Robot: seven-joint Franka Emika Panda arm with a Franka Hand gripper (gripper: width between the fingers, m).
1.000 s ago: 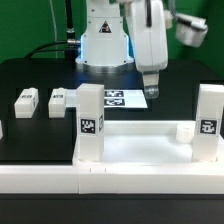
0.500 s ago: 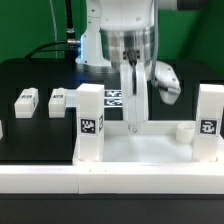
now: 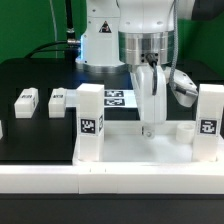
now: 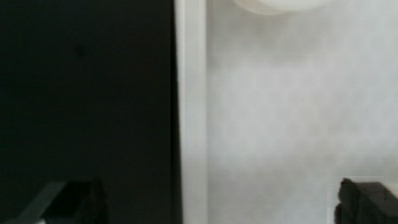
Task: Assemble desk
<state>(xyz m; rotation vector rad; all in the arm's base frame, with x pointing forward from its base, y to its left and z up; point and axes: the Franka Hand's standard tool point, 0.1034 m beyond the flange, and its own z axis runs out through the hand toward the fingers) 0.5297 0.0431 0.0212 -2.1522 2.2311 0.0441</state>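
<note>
Your arm (image 3: 140, 18) is glossy white, built of rounded cylindrical links. Just above the pale gripper (image 3: 150, 126) sits a grey ribbed collar (image 3: 146, 47), with a grey camera housing (image 3: 184, 88) beside it. The wrist view shows dark fingertips (image 4: 68, 200).

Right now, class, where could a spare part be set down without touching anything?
Free: black table between the two loose legs and the tabletop; also the tabletop's floor between the upright leg at the exterior view's left and the hand. Crowded: around the marker board.
</note>
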